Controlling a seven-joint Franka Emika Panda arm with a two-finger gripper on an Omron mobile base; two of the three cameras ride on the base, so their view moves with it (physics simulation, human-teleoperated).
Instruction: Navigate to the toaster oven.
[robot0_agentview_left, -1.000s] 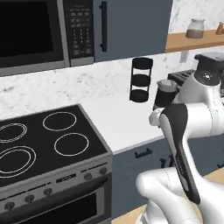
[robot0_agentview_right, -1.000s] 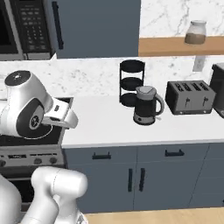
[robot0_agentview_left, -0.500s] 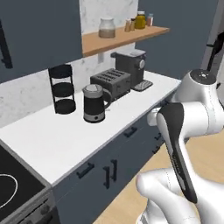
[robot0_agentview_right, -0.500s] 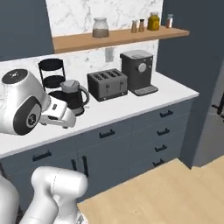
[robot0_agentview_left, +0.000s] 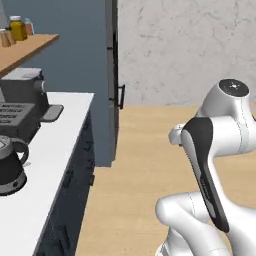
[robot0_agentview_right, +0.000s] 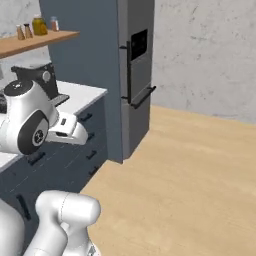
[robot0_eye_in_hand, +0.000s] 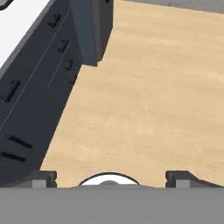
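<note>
While jaws gape (wide), wooden floor (robot0_eye_in_hand: 144, 100) ahead.

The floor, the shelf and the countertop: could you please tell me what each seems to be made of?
The floor looks like light wood planking with a matte finish: faint grain streaks run across it. The shelf also looks wooden, a warmer tan, with a plain flat edge. The countertop is smooth, uniform white, perhaps stone or laminate; the rendering leaves that open.
</note>
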